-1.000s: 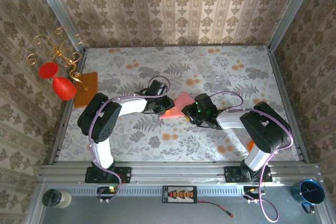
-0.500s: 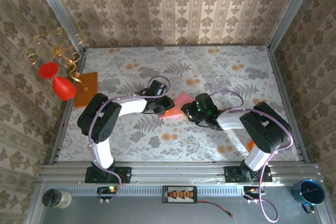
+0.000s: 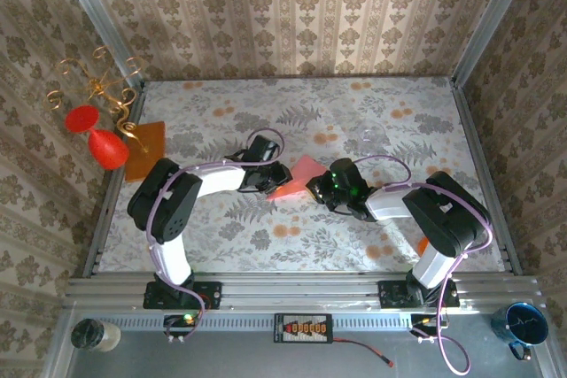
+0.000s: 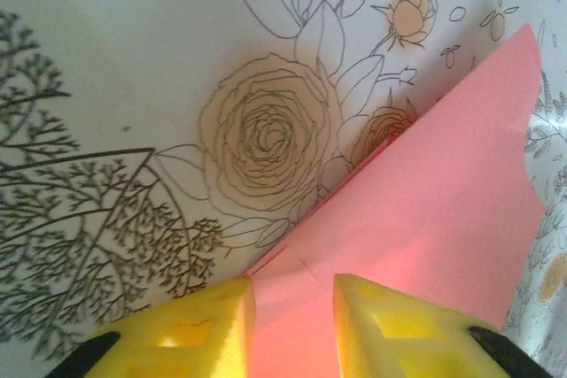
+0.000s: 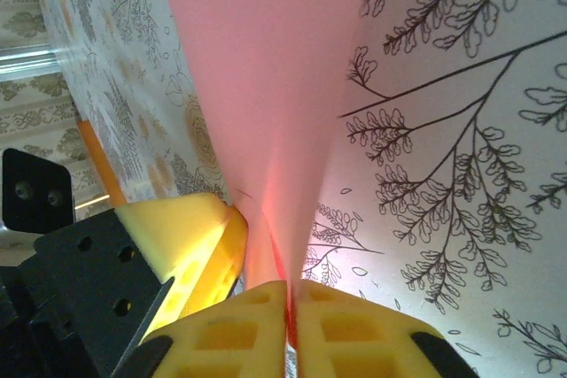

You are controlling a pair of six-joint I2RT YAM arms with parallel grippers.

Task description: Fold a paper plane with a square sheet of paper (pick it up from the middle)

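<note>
The right claw (image 5: 291, 294) is clenched on the edge of the pink sheet (image 5: 266, 68), which stretches away ahead of it. The left claw (image 4: 294, 294) is released, its fingers apart; the sheet is seen between them and ahead to the right.

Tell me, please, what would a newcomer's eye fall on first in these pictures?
First comes the bright pink sheet of paper in the middle of the floral table. It is partly raised, with the right gripper shut on one end and the left gripper at the other. Next come the red goblet and the gold curled stand at the left edge, beside an orange sheet.
</note>
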